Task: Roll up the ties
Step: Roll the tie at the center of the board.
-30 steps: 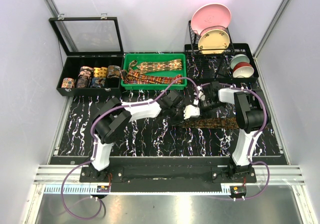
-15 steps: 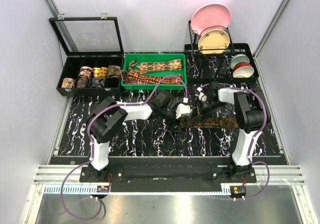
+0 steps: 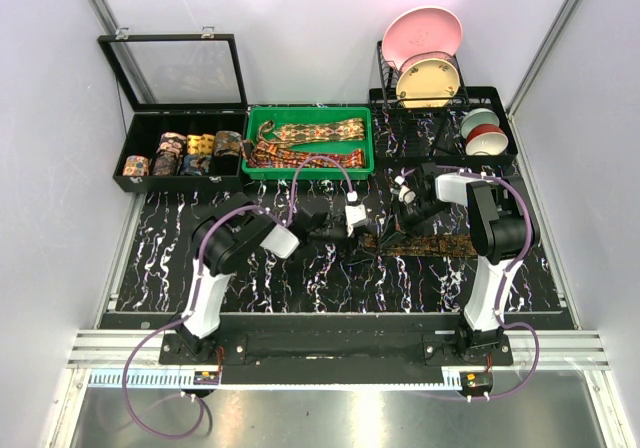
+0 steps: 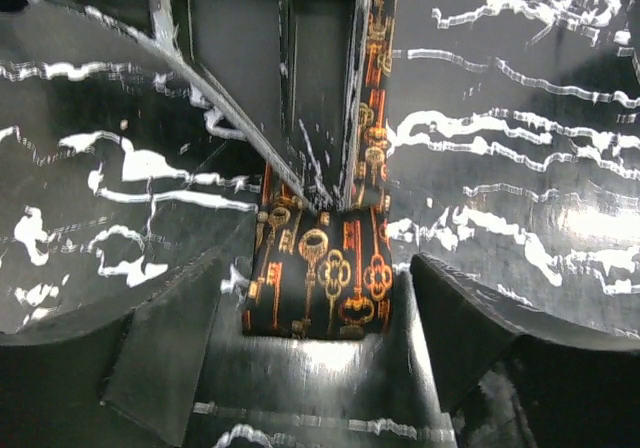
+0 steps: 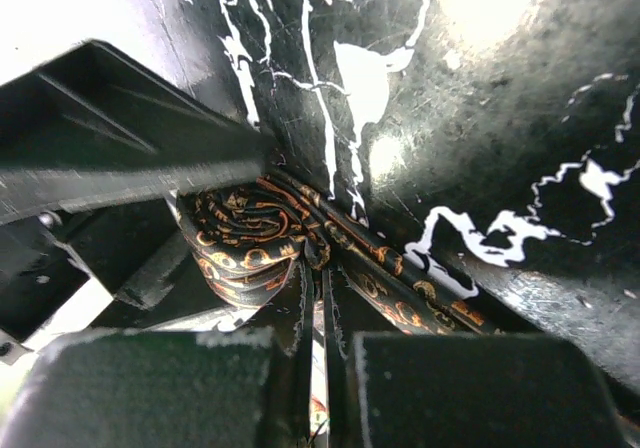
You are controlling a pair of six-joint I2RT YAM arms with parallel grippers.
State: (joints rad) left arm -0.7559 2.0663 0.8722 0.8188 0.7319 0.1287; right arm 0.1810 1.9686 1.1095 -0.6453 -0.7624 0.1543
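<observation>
The tie [image 4: 325,278] between the left claw's fingers [image 4: 165,358] is woven cloth with a faint silky sheen, its gold and orange key motifs set on a dark, finely ribbed ground. The fingers look like matt black plastic, slightly grainy. Beyond the claw and on both sides of it, the table [image 4: 520,138] is glossy black with white marble-like veins and mirrors the light. Just ahead of the right claw's fingers [image 5: 470,388] — matt black too — the cloth lies in soft folds on the same shiny top, which glares bright there.

No legible txt, labels or nos. anywhere — none readable.
</observation>
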